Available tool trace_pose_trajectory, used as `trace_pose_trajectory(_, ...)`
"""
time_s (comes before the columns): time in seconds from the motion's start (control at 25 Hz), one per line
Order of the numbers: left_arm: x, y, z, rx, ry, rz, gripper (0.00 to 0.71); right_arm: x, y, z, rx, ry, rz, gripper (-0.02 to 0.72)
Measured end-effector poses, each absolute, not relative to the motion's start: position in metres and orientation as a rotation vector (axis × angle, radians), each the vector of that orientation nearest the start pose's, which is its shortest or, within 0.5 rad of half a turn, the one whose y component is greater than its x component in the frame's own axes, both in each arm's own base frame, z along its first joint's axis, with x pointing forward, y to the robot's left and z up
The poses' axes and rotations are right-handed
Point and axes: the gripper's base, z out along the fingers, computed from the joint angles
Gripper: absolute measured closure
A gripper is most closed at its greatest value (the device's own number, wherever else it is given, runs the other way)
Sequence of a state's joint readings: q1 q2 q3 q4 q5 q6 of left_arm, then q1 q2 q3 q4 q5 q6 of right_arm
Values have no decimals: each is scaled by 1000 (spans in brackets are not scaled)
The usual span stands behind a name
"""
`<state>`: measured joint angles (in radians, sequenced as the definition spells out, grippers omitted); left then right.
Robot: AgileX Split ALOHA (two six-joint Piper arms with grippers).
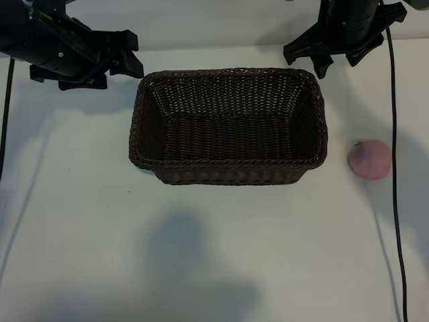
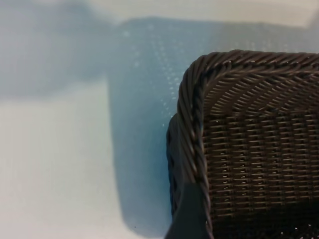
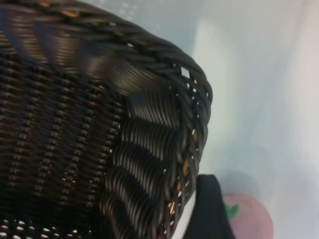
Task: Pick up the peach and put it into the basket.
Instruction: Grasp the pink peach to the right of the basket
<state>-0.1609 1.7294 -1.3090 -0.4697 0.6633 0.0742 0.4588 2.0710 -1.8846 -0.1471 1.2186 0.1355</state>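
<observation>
The dark-brown wicker basket (image 1: 228,164) stands mid-table with nothing in it. The pale-pink peach (image 1: 369,159), with a small green stem bit, lies on the table to the basket's right, apart from it. My left gripper (image 1: 131,55) hovers at the back left, just outside the basket's far left corner, open and holding nothing. My right gripper (image 1: 324,59) hangs over the far right corner, also open and holding nothing. In the right wrist view one dark finger (image 3: 212,209) stands between the basket rim (image 3: 164,55) and the peach (image 3: 251,219). The left wrist view shows a finger (image 2: 192,214) beside the rim (image 2: 192,124).
White tabletop (image 1: 201,255) surrounds the basket, with shadows at the front. A black cable (image 1: 394,168) runs down the right side, just past the peach. Another cable (image 1: 7,114) hangs at the far left edge.
</observation>
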Motion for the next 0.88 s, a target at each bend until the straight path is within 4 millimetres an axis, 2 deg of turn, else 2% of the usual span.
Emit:
trace_pose_trajectory(0.56,369,-85,268,-33,2559,-522,113,405,181,262,-461,2827,-59,196)
trace_pose_trajectory(0.68,369,-85,268,-33,2559,-522,113,411,168,262,-399,2843,-26,196)
trace_pose_trajectory(0.88,369,-85,268,-33,2560,-522,115,423,134,262,-254,2872,26,196)
